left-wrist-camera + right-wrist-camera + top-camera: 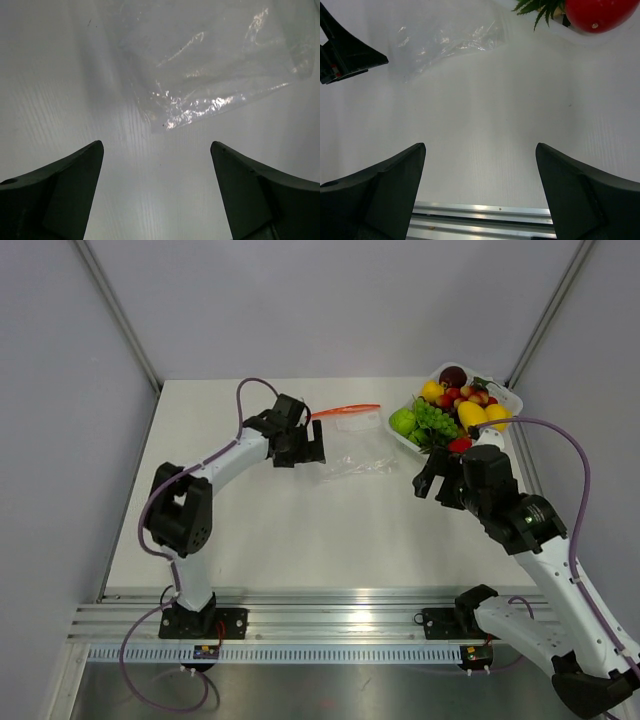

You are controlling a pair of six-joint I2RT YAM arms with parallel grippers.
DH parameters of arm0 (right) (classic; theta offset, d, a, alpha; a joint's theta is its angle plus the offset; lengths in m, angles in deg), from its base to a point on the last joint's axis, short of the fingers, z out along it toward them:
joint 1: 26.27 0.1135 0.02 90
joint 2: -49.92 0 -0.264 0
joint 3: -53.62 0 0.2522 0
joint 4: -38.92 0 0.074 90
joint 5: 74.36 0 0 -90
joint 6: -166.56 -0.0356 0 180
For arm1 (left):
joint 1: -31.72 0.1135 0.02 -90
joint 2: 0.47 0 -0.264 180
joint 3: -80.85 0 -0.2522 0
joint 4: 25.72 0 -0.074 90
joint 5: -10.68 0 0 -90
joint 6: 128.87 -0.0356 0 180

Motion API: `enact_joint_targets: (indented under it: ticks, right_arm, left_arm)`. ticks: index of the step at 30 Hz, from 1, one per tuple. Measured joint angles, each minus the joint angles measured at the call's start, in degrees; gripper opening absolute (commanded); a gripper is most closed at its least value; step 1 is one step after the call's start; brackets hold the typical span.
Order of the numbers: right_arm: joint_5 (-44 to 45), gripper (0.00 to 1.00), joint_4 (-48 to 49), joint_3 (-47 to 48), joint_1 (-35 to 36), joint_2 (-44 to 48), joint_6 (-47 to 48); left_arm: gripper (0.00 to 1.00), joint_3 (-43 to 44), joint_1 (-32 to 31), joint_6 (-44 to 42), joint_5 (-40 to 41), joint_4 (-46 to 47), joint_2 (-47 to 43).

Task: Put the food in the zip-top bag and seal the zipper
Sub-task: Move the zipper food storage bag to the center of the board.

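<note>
1. Only the top view shows the whole zip-top bag (355, 455). It lies flat on the worktop (300, 540) near the middle of the far edge, with the orange-red zipper (345, 411) at its far end.
2. The left wrist view shows just the bag's clear, crinkled near corner (215, 65) and no zipper. The left arm's jaws are spread wide and empty, hanging over bare worktop just short of that corner.
3. The food (450, 410) is heaped in a white tray (505, 398) at the far right corner, apart from the bag.
4. The right wrist view shows one glossy red fruit (597, 12) with green leaves at the tray's rim, and the bag (450, 42) further off. The right arm's jaws are released and hold nothing.
5. From above, the right arm's wrist covers the tray's near corner.
</note>
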Motion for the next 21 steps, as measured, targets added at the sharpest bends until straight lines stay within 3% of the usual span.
enact_joint_targets:
  ticks: [7,10,14,15,16,21]
  right_arm:
    - [0.0,1.00,-1.2,-1.7,0.0,2.1,-0.2]
    - [0.0,0.99,-1.7,-2.1,0.0,2.2,-0.2]
    - [0.0,0.99,-1.9,-2.7,0.0,2.2,-0.2]
    - [0.0,0.99,-2.0,-2.8,0.0,2.1,-0.2]
    - [0.0,1.00,-2.0,-2.8,0.0,2.1,-0.2]
    - [0.0,0.99,-1.9,-2.9,0.0,1.8,-0.2]
  left_arm:
    - [0.75,2.6,0.0,1.9,0.2,2.6,9.0]
    - [0.60,3.8,0.0,2.6,0.2,3.2,12.0]
    - [0.33,5.2,0.0,3.5,-0.3,4.5,14.7]
    - [0.12,5.6,0.0,3.7,-0.5,4.9,15.2]
    - [0.03,5.9,0.0,4.1,-0.9,5.3,15.7]
    - [0.00,4.3,-0.1,3.8,-3.0,8.6,15.3]
